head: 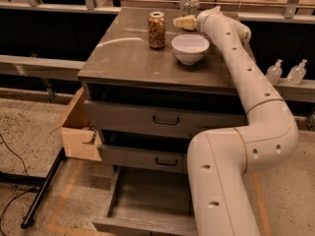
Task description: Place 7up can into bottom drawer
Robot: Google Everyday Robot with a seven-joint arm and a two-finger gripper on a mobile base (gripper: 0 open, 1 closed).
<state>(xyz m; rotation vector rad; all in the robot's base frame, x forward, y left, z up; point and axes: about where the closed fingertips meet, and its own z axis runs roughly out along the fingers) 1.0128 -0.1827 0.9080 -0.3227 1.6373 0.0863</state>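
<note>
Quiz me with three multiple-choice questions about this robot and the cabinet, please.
1. Where is the robot's tan hand? A) in a drawer B) at the back of the grey-brown cabinet top, behind the round white bowl C) on the floor
2. How many drawers has the cabinet? A) two B) five C) three
3. The wide grey-brown bottom drawer is: A) pulled open B) shut C) missing
Answers: B, the hand sits beyond the bowl; C, three fronts are stacked; A, its bare floor shows.

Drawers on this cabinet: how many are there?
3, stacked: top drawer, middle drawer beneath, bottom drawer pulled out lowest, partly behind the arm. The tool is above the cabinet top, near its back.
</note>
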